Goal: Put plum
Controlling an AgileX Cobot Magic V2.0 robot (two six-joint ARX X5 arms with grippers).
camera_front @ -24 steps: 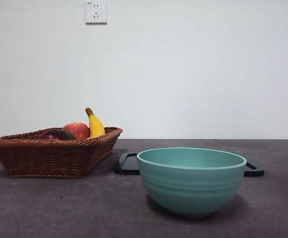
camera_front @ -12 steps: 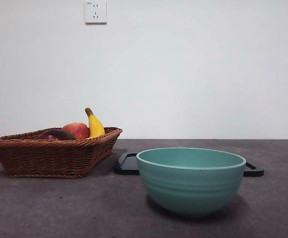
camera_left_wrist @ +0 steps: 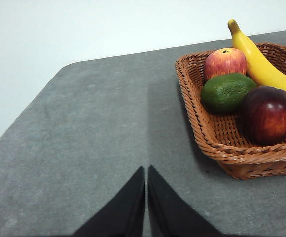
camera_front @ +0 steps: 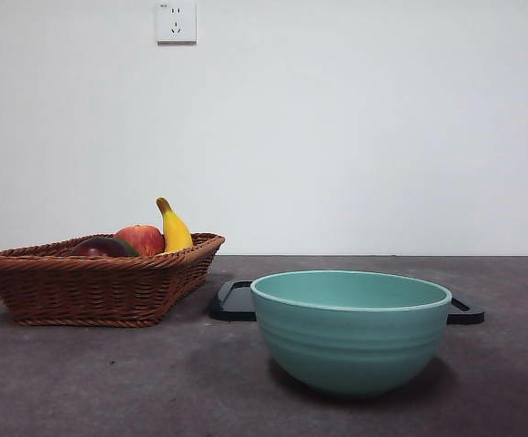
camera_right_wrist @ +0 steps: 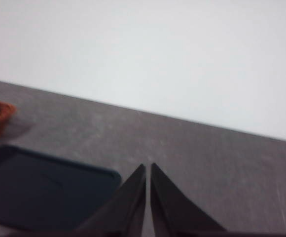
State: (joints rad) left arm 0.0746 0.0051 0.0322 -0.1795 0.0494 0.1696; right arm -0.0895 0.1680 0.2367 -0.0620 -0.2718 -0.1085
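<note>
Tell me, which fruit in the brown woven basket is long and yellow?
The yellow banana, lying along one side of the brown wicker basket. The red-yellow apple, dark green fruit and dark purple plum are all rounded.

Each gripper (camera_left_wrist: 146, 170) (camera_right_wrist: 148, 168) has two smooth, matte black, tapering jaws.

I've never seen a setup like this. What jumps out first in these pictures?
The big teal bowl stands nearest on the dark table, in front of a black tray. Off to one side, a wicker basket holds a dark plum, an apple, a green fruit and a banana. The left hand and right hand are shut, touching nothing.
</note>
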